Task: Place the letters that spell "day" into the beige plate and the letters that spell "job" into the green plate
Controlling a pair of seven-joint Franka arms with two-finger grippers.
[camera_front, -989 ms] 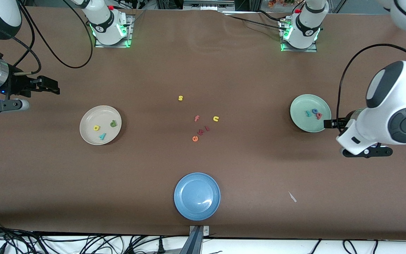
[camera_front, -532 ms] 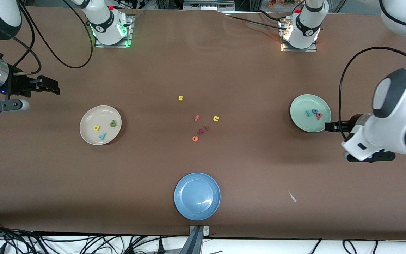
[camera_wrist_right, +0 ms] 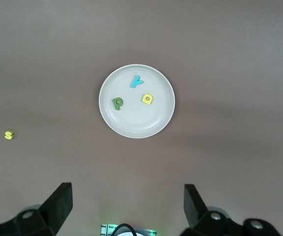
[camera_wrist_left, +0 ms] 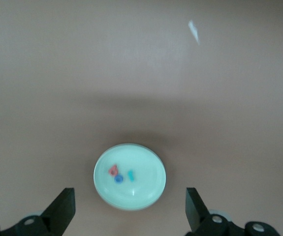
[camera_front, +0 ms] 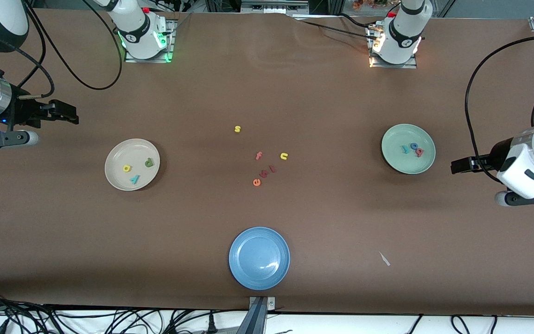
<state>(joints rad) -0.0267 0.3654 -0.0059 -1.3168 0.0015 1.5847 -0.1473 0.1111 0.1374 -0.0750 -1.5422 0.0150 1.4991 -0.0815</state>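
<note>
Both hands hang spread and empty over the counter's ends – left hand (camera_front: 454,165) beside the green plate (camera_front: 422,164), right hand (camera_front: 73,117) near the beige plate (camera_front: 114,178).

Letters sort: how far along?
Not done. The d, a, y letters lie in the beige plate; the j, o, b letters lie in the green plate. Left end effector and right end effector are open, empty. Six loose letters left.
</note>
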